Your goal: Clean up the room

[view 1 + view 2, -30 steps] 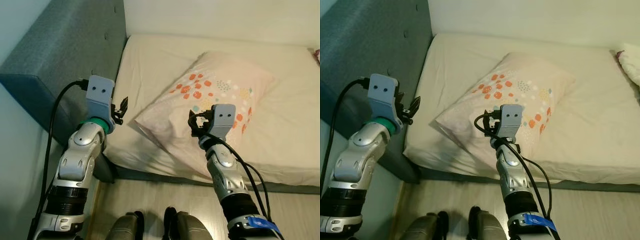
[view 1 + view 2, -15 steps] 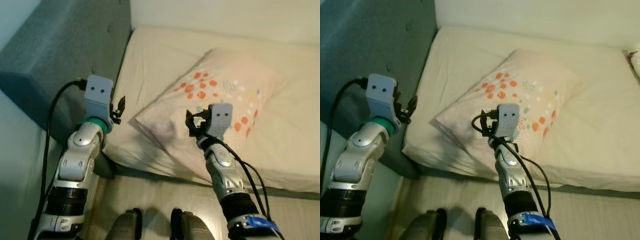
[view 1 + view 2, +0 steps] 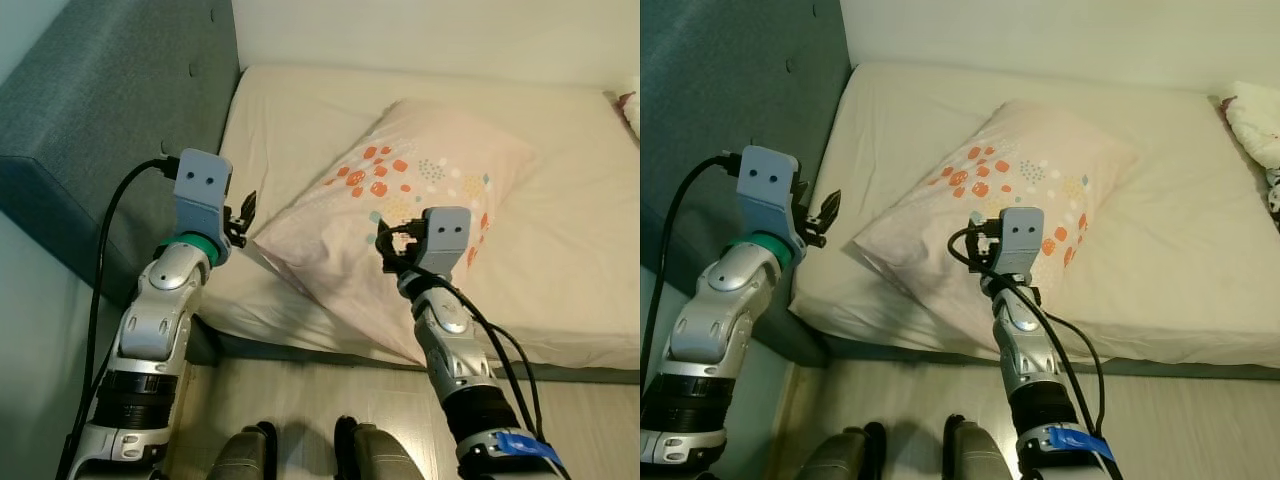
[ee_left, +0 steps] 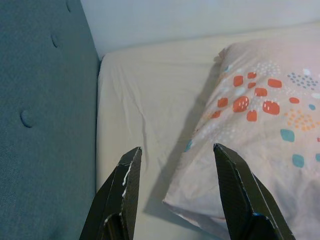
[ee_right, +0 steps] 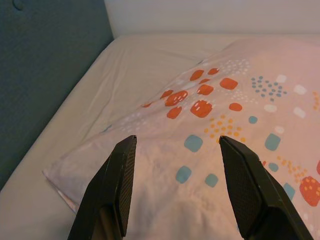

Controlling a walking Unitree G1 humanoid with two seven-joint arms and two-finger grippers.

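teal headboard point(image 3: 120, 90) flanks pillow point(image 3: 400, 200) on bed point(image 3: 300, 120).

Teal padded headboard point(image 3: 110, 90) beside pale floorboards point(image 3: 300, 385).

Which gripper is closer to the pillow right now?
Right. The right gripper hovers open directly over the pillow, above its near half. The left gripper is open off the pillow's left corner, above the bare sheet.

Pillow point(image 3: 400, 215) lies on mattress point(image 3: 300, 120), angled; headboard point(image 3: 110, 110) to its left. Left gripper point(image 3: 243, 215) beside pillow's corner; right gripper point(image 3: 392, 243) above pillow.
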